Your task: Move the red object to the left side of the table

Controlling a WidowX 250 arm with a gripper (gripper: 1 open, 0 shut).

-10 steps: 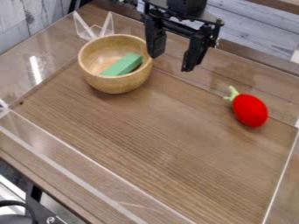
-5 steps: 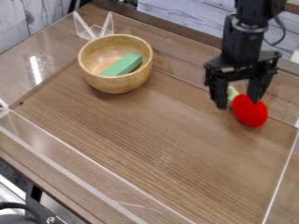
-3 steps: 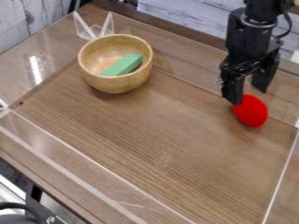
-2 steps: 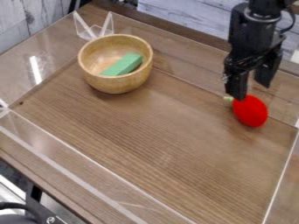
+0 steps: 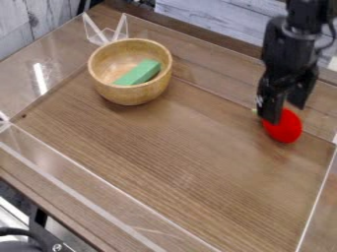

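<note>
The red object (image 5: 282,127), a small rounded toy fruit, lies near the right edge of the brown wood-grain table (image 5: 171,162). My gripper (image 5: 285,101) points straight down directly over the fruit's far side. Its dark fingers (image 5: 267,102) stand open, the near tip level with the upper part of the fruit, with the fruit's top between them. Whether a fingertip touches the fruit I cannot tell. The fruit's green stem is hidden behind the fingers.
A wooden bowl (image 5: 101,59) with a green block (image 5: 137,73) in it stands at the back left. Low clear acrylic walls (image 5: 79,192) run around the table's edge, the right wall close beside the fruit.
The gripper has crossed from beside the bowl to the right side and come down over the red fruit. It then turned about its vertical line and lowered further toward the fruit, staying open.
</note>
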